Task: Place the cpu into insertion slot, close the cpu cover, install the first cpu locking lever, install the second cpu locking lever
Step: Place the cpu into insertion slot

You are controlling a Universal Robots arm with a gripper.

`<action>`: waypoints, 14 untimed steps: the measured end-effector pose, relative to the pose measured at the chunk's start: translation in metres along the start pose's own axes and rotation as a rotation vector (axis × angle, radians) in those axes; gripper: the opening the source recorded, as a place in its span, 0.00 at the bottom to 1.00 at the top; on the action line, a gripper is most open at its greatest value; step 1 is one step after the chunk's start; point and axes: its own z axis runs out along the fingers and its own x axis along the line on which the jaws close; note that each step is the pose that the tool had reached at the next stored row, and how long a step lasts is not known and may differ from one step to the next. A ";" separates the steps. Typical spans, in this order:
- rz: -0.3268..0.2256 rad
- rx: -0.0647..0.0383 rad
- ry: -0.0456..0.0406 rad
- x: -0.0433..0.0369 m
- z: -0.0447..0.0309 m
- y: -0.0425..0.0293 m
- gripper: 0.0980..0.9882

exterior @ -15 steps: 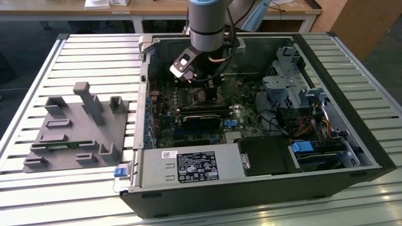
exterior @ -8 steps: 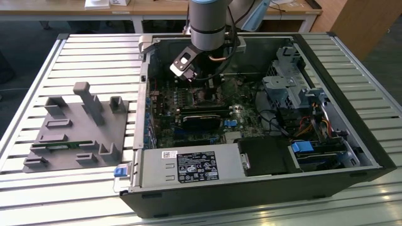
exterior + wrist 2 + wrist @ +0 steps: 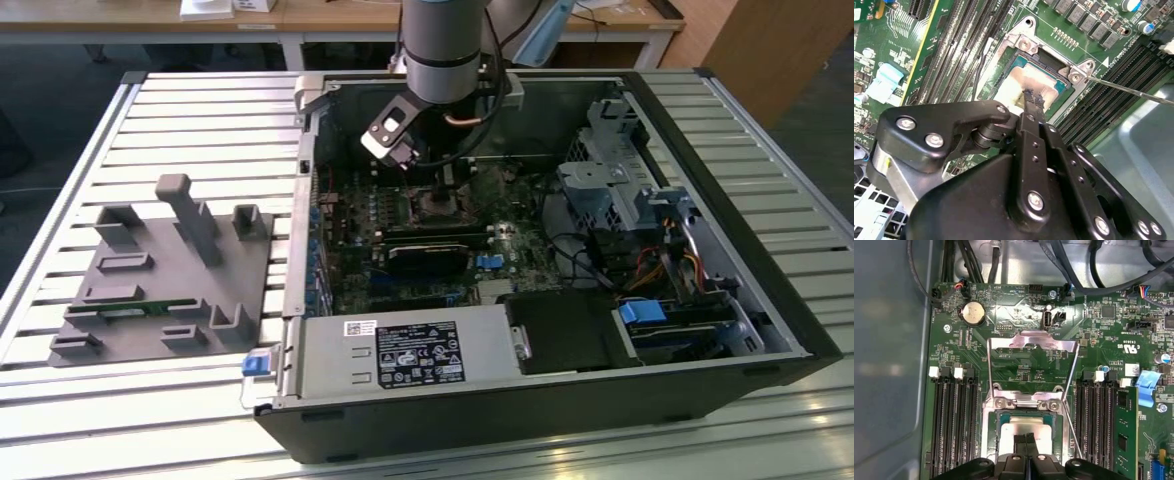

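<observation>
cpu seated in open socket, gripper tips on top

exterior view: open computer case (image 3: 694, 300) lying on a slatted table (image 3: 200, 110). the arm (image 3: 447, 40) enters from twelve o'clock and reaches down into the case. the gripper (image 3: 441, 190) stands over the insertion slot (image 3: 441, 205) on the green motherboard (image 3: 400, 215). a grey parts fixture (image 3: 160, 270) sits on the table at nine o'clock of the case. the power supply (image 3: 400, 355) lies at six o'clock of the board, the drive cage (image 3: 607, 180) at three o'clock.

first wrist view: the cpu (image 3: 1014, 430) lies flat inside the insertion slot (image 3: 1026, 402), silvery top up. taking the slot's hinged edge as twelve o'clock, the cpu cover (image 3: 1031, 342) is swung open and lies out over the board at twelve. the two locking levers (image 3: 990, 375) are thin rods raised along the nine and three o'clock sides, not latched. the gripper (image 3: 1026, 437) has its fingers pressed together, tips at the cpu's top face. a coin cell (image 3: 974, 313) sits beyond the cover. black memory slots (image 3: 954, 420) flank the socket, with a green memory stick (image 3: 1125, 425) in one.

second wrist view: the gripper (image 3: 1033, 97) is closed finger against finger, pinching nothing, and its tips look to touch the cpu (image 3: 1021, 82). the insertion slot (image 3: 1024, 42) rim frames the chip. one of the locking levers (image 3: 1134, 92) juts out over the memory slots (image 3: 1114, 75).
</observation>
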 end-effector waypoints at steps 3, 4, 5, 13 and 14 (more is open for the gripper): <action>0.000 0.000 0.0004 0.0001 -0.0006 0.0001 0.01; 0.000 0.000 0.0000 0.0000 -0.0010 0.0001 0.01; 0.000 0.000 0.0000 0.0000 -0.0013 0.0001 0.01; 0.000 0.000 0.0001 0.0001 -0.0026 0.0002 0.01; 0.000 0.000 -0.0002 0.0000 -0.0029 0.0002 0.01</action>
